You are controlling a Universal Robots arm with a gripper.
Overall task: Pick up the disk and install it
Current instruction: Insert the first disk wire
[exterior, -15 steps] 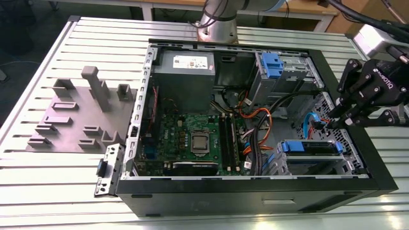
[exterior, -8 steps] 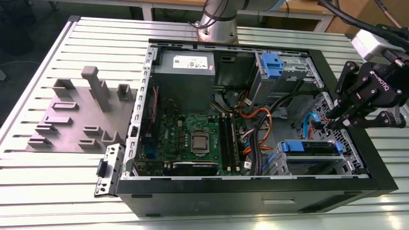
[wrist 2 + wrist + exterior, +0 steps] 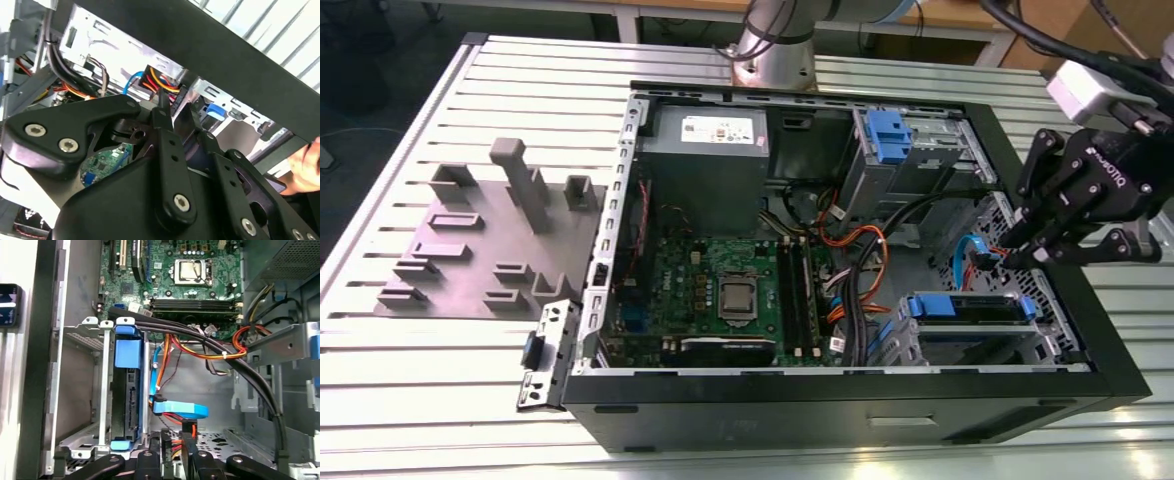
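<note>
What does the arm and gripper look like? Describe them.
The gripper is matte black, built from jointed linkage bars with silver screw heads, and carries white lettering. A pale grey block sits above it, with black cables running up. The arm's base column is silver-grey metal.

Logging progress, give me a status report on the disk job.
Gripper beside the drive cage. Disk sits in cage, blue rails showing. Cables run alongside.

Even, cool light is falling from above in the exterior view, and the tabletop (image 3: pixel 427 110) is looking washed out. In the second wrist view the gripper (image 3: pixel 165 125) is appearing close and soft, with bright glare behind. The first wrist view is showing dim case (image 3: pixel 45 390) corners.
</note>
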